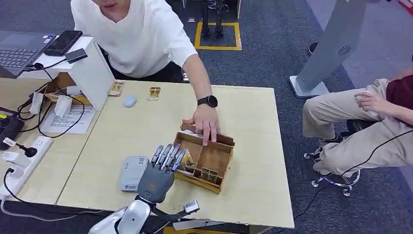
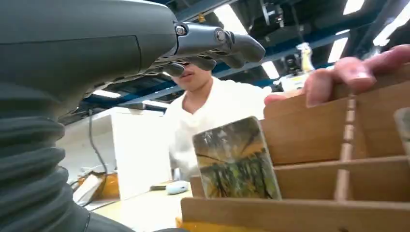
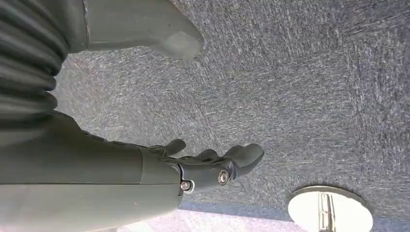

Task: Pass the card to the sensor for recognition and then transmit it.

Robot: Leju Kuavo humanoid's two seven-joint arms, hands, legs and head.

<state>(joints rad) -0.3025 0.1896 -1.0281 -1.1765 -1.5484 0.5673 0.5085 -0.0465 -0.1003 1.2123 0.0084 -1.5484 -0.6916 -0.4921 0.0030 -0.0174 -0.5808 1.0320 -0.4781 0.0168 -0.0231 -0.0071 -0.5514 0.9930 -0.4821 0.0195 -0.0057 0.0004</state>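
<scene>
Robot's left hand [image 1: 157, 178], fingers [image 1: 168, 155] spread, hovers over card [image 2: 236, 159] as person's hand [image 1: 203, 121] steadies wooden box [image 1: 214, 158] on tabletop [image 1: 253, 146]

left arm [image 1: 127, 218]: silver shell
left hand [image 1: 162, 170]: dark grey palm, silvery fingers
right hand [image 3: 212, 164]: grey ribbed cover, screws
</scene>
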